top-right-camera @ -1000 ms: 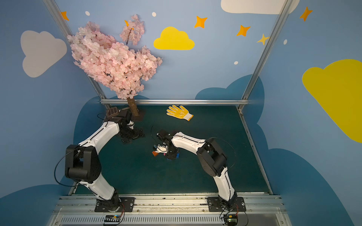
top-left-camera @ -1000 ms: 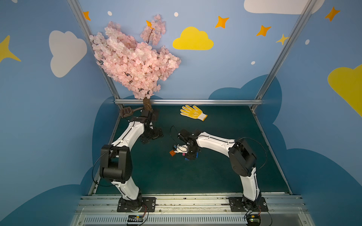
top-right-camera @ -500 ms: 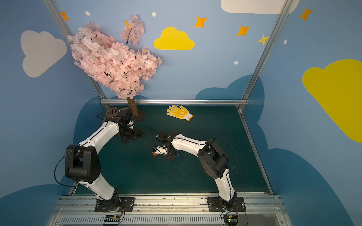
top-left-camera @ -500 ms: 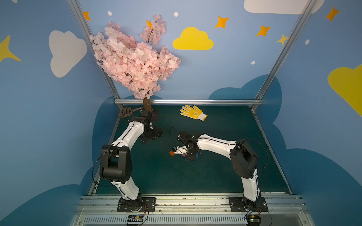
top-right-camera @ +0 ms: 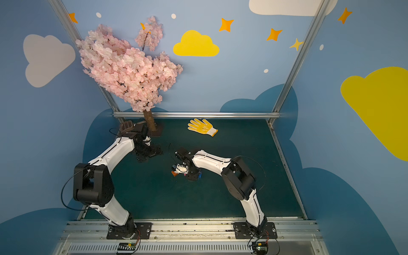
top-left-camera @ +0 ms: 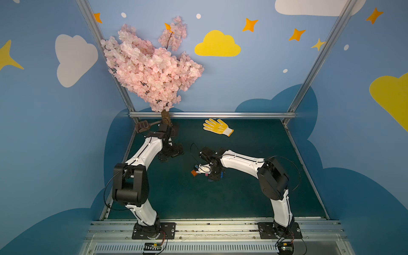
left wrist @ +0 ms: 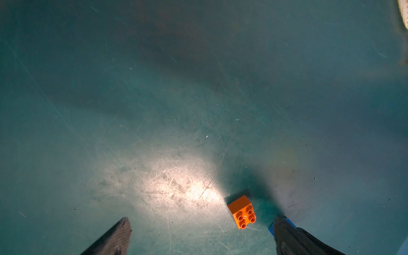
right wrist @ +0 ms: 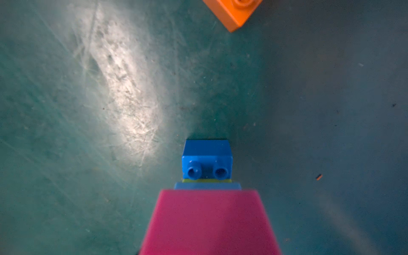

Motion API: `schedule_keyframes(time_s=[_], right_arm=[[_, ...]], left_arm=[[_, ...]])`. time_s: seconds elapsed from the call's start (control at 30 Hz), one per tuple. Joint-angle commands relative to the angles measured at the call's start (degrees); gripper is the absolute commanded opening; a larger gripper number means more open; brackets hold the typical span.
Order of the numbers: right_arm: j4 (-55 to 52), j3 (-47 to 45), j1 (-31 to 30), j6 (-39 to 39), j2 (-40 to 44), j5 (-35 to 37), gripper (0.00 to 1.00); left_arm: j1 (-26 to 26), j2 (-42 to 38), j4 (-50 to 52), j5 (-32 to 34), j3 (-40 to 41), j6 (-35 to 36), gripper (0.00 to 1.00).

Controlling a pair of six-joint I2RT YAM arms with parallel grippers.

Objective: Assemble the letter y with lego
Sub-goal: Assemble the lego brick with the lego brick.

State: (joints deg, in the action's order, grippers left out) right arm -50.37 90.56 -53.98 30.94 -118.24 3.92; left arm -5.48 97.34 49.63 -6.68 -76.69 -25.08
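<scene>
Right gripper (top-left-camera: 209,172) is sitting low over the middle of the green mat (top-left-camera: 242,194), part-way closed on a stack of bricks (right wrist: 208,198). Its fingers are hidden in the right wrist view, where the stack is filling the space between them.

Stack order, from the wrist camera outward:
- pink brick (right wrist: 209,220)
- thin edge of the light blue bar (right wrist: 207,186)
- sliver of the green brick (right wrist: 207,180)
- dark blue brick (right wrist: 207,157), 2 studs showing

The dark blue end is pointing down at the mat; I cannot tell whether it is touching.

Orange brick (top-left-camera: 194,173) is lying loose on the mat just beside the stack, on the side toward the left arm and apart from it. 4 studs are showing in the left wrist view (left wrist: 242,212).

Left gripper (top-left-camera: 171,152) is hanging near the base of the pink tree (top-left-camera: 150,66), well apart from the bricks. Its jaws are standing wide open and holding nothing.

Yellow glove (top-left-camera: 217,127) is lying at the far edge of the mat.
</scene>
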Motion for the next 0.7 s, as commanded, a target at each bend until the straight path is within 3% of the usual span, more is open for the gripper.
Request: schedule_keyframes(time_s=[0.0, 0.67], right_arm=[[-0.9, 0.8, 0.5, 0.2, -2.8, 1.1, 0.29], [-1.6, 2.2, 1.1, -0.2, -2.4, 1.0, 0.36]], left_arm=[[0.4, -0.7, 0.5, -0.3, 0.5, 0.0, 1.0], [0.4, -0.8, 0.5, 0.0, 0.6, 0.4, 1.0]])
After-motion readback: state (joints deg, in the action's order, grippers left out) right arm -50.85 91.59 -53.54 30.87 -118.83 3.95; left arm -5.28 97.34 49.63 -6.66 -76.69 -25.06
